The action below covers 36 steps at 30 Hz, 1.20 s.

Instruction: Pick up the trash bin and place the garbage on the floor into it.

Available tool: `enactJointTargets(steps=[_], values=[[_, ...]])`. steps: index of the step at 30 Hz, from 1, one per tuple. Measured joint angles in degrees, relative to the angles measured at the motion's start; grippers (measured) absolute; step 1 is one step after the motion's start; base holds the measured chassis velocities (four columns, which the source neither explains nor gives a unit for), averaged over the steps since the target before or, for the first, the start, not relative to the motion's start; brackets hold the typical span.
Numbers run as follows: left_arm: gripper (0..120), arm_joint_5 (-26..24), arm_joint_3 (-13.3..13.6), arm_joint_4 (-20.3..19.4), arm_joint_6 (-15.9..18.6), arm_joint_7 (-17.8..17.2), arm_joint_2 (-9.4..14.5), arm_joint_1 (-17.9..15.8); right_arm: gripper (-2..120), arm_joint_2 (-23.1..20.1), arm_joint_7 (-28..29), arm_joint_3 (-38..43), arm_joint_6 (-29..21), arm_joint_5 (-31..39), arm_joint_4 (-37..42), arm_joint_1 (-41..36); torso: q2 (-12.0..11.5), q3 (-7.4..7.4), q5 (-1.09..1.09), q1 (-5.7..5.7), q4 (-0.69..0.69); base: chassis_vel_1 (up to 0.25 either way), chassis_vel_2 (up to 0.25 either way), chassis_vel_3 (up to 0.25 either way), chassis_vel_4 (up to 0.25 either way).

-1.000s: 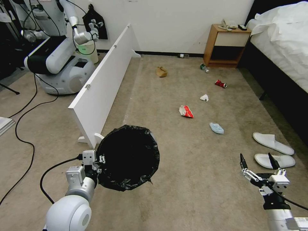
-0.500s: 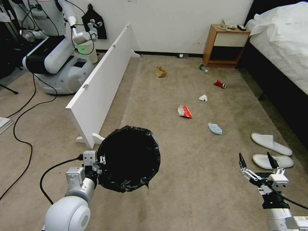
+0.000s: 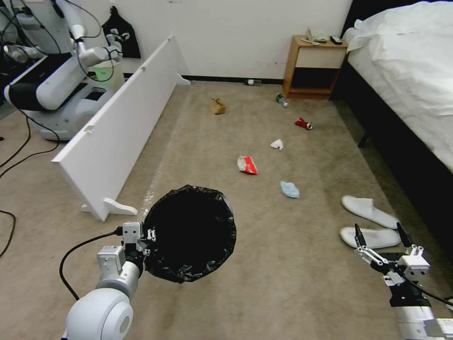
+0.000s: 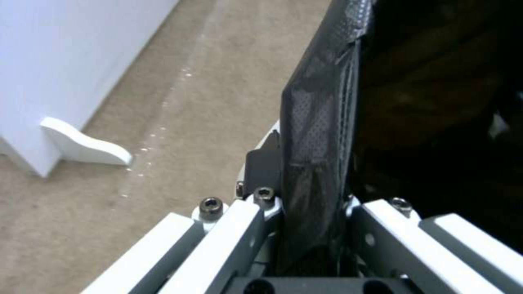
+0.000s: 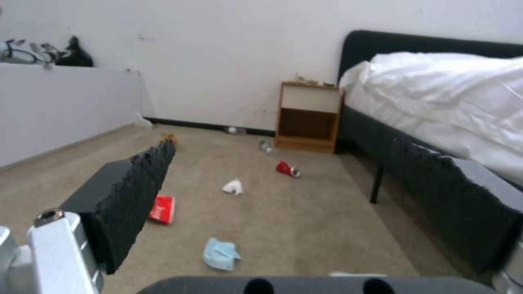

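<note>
The bin hung off the floor, its bag-covered rim pinched in the left gripper. The right gripper was spread empty, well off the floor, in front of the slippers in the head view. Over the last second the whole head view had slid: the robot had shifted sideways to the right, so the mask, packet, tissue and can sat nearer centre. The litter itself lay unmoved. Collection had probably not begun; the base was lining up.

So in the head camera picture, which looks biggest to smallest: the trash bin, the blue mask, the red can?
1. trash bin, though it's nearest the camera
2. blue mask
3. red can, farthest away
</note>
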Motion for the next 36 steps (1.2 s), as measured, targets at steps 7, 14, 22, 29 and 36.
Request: enactJointTargets(steps=[7,14,22,29,36], values=[[2,0.38,-0.15,0.03,-0.09,0.02,-0.37,0.17,100,-0.39,-0.01,-0.03,0.05,0.49,-0.1,0.19,0.0,-0.01,-0.03,0.0,0.01,-0.054,-0.067,0.068,0.047],[2,1.16,-0.15,0.04,-0.34,-0.08,-0.94,0.87,100,-0.23,-0.04,-0.23,0.3,0.68,-0.13,0.14,0.0,-0.01,-0.01,0.0,0.01,0.028,0.041,-0.027,-0.02],[2,1.52,-0.31,-0.13,-0.62,0.16,-1.08,1.54,100,-0.11,-0.05,-0.55,0.45,0.5,-0.11,0.12,0.0,-0.01,-0.01,0.0,0.0,0.0,0.0,0.0,0.0],[2,1.64,-0.43,-0.17,-1.01,0.52,-0.98,1.86,100,-0.11,-1.27,-0.54,-0.14,0.49,0.17,0.04,0.0,-0.01,-0.01,0.0,0.0,0.0,0.0,0.0,0.0],[2,1.91,-0.2,-0.21,-1.02,0.7,-1.25,2.04,100,-0.05,-3.03,-0.1,0.17,1.06,0.06,-0.15,0.0,-0.01,-0.01,0.0,0.0,0.0,0.0,0.0,0.0]])
